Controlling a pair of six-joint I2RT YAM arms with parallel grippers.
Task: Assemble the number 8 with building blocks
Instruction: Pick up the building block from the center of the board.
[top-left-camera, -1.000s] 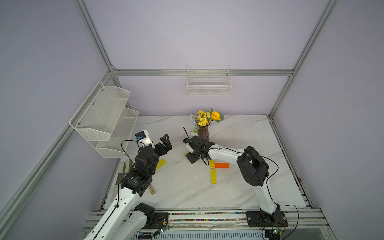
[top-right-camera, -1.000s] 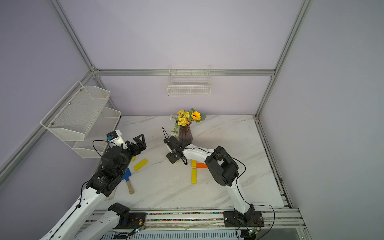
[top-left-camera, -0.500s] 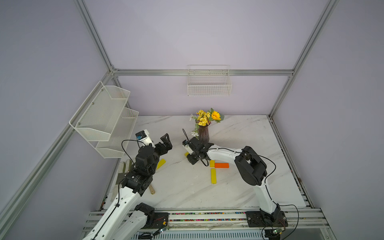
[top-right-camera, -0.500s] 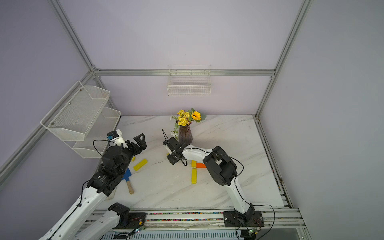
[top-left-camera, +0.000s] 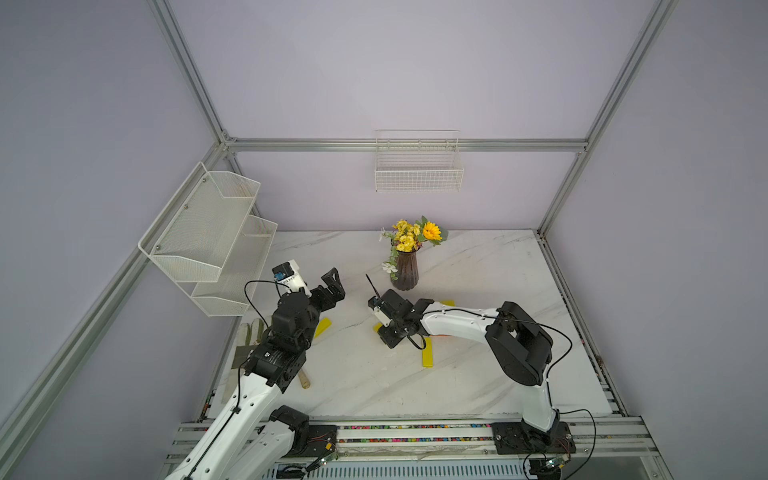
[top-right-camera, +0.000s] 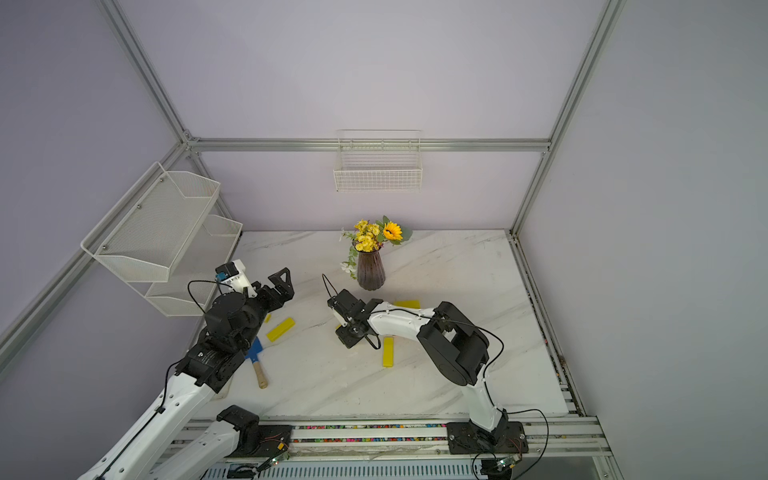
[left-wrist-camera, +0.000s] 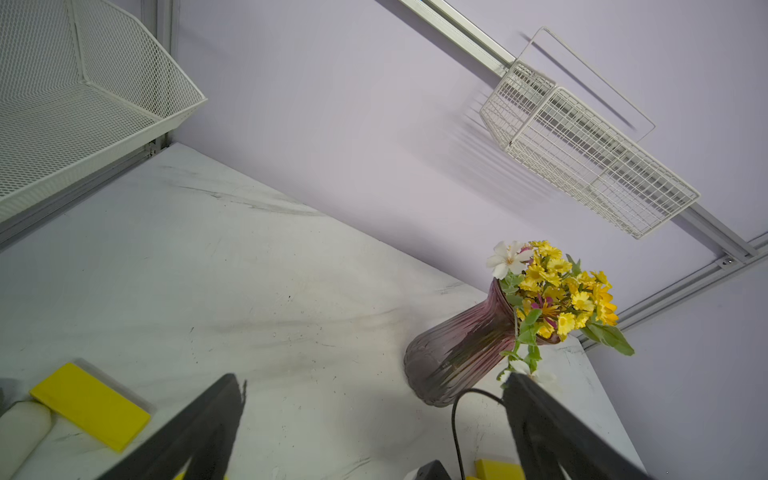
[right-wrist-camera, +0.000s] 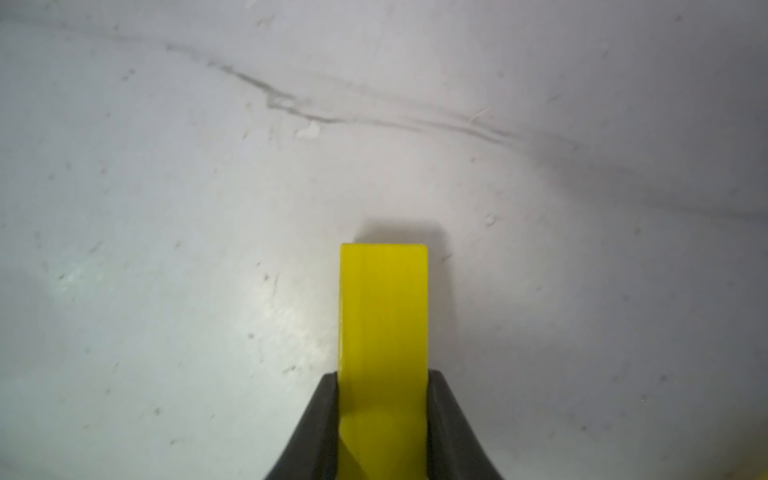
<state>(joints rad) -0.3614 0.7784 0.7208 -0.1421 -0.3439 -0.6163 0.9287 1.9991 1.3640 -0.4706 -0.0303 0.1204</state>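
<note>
My right gripper (right-wrist-camera: 383, 376) is shut on a yellow building block (right-wrist-camera: 383, 307), which sticks out past the fingertips just over the marble. In both top views this gripper (top-left-camera: 388, 332) (top-right-camera: 348, 332) sits low at mid-table, in front of the vase. Other yellow blocks lie loose: an upright one (top-right-camera: 387, 351) beside the right arm, one (top-right-camera: 407, 304) behind that arm, and a slanted one (top-right-camera: 281, 329) near the left arm. My left gripper (top-right-camera: 282, 286) (left-wrist-camera: 374, 386) hangs open and empty above the table's left part. No number 8 figure is in view.
A purple vase of flowers (top-right-camera: 370, 274) stands just behind the right gripper. A blue trowel (top-right-camera: 254, 351) with a wooden handle lies under the left arm. A mesh shelf (top-left-camera: 208, 232) hangs over the left edge. A wire basket (top-left-camera: 417, 170) hangs on the back wall.
The right gripper's jaws have closed on the yellow block, and the gripper has shifted toward the front of the table. The left arm has not moved.
</note>
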